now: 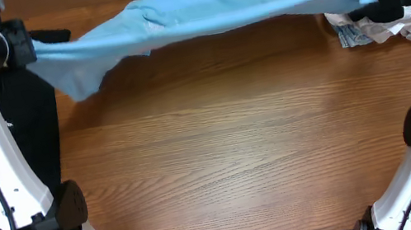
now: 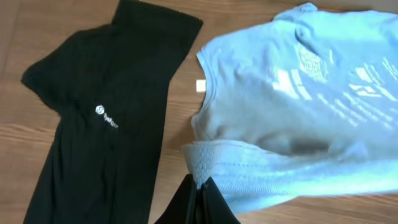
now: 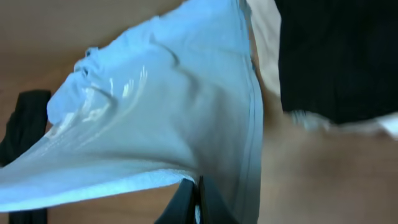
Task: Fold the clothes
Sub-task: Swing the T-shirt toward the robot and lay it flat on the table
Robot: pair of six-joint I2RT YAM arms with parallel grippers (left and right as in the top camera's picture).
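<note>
Left wrist: T-shirt (image 2: 292,130) w/in end effector (image 2: 199,190)

black garment (image 2: 124,74) flat, left; clothes pile (image 1: 355,31) far right; wooden table (image 1: 237,151)

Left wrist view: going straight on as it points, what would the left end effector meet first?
The light blue T-shirt: the left end effector is shut on its hem, with more of the shirt straight ahead. The black garment lies to one side. Depth is unclear.

blue t-shirt (image 1: 204,6) taut over wooden table (image 1: 219,146)
</note>
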